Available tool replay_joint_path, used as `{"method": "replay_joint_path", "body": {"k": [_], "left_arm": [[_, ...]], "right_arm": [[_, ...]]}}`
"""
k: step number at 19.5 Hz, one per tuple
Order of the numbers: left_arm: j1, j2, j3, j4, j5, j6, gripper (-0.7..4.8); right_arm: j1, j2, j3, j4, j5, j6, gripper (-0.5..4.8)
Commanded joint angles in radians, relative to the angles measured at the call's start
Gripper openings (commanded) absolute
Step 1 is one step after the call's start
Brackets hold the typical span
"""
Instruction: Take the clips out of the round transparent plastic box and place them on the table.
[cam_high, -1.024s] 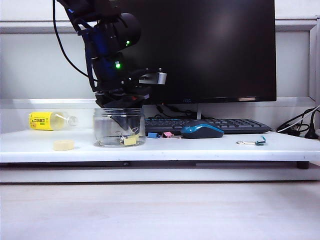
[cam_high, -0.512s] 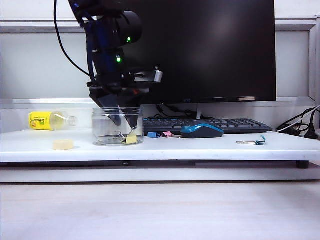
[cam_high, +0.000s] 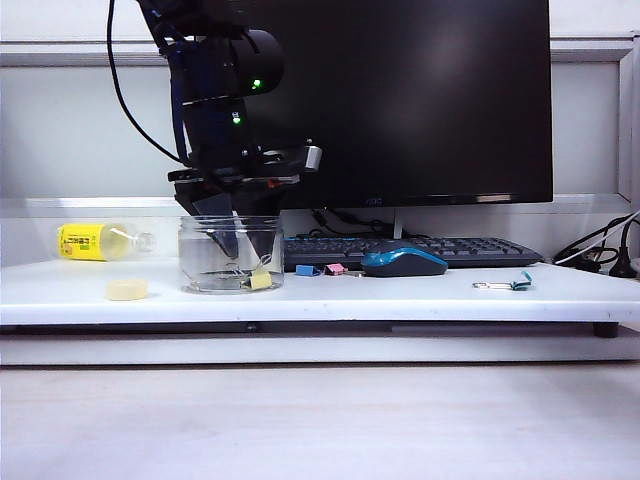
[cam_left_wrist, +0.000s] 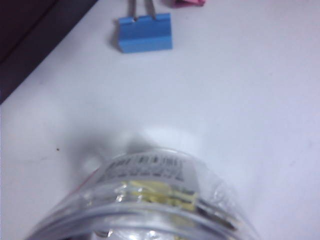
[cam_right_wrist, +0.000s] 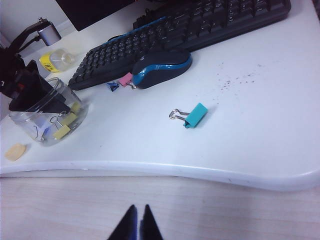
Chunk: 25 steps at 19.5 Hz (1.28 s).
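Change: the round transparent plastic box (cam_high: 231, 254) has slid slightly left on the white worktop (cam_high: 400, 296) since a second ago, and the left gripper (cam_high: 228, 235) has kept its height.
Left jaws: spread wide inside the jar, holding nothing visible.
Right jaws: the right gripper (cam_right_wrist: 137, 221) hangs off the worktop's front edge, tips together.
Small yellow binder clips (cam_right_wrist: 65, 125): in the jar.
Left wrist view only: the jar's white label (cam_left_wrist: 145, 167); blue binder clip (cam_left_wrist: 145, 33) close up.
Right wrist and exterior views: teal clip (cam_right_wrist: 189, 115) beside the blue mouse (cam_right_wrist: 162, 67).
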Motion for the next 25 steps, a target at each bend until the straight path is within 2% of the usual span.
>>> {"method": "replay_joint_path", "body": {"k": [1,4,7,11,13,14,25], "left_arm": [[0.0,0.047,-0.009,-0.019,0.037,-0.023,2.73],[0.0,0.067,-0.009,-0.013,0.073,-0.032,2.05],[0.0,0.075,-0.009,-0.005,0.109,-0.043,2.05],[0.0,0.085,-0.01,0.01,0.109,-0.055,2.0],[0.0,0.087,-0.01,0.02,0.109,-0.056,1.22],[0.0,0.087,-0.009,0.027,0.109,-0.061,1.14],[0.0,0.038,-0.005,0.002,0.172,-0.065,1.14]], "right_arm": [[0.0,0.001,0.0,-0.003,0.003,-0.004,0.22],[0.0,0.001,0.0,-0.004,0.004,-0.004,0.22],[0.0,0.001,0.0,-0.003,0.004,-0.004,0.22],[0.0,0.001,0.0,-0.004,0.003,-0.004,0.22],[0.0,0.001,0.0,-0.004,0.004,-0.004,0.22],[0.0,0.001,0.0,-0.004,0.003,-0.004,0.22],[0.0,0.001,0.0,-0.004,0.004,-0.003,0.22]]}}
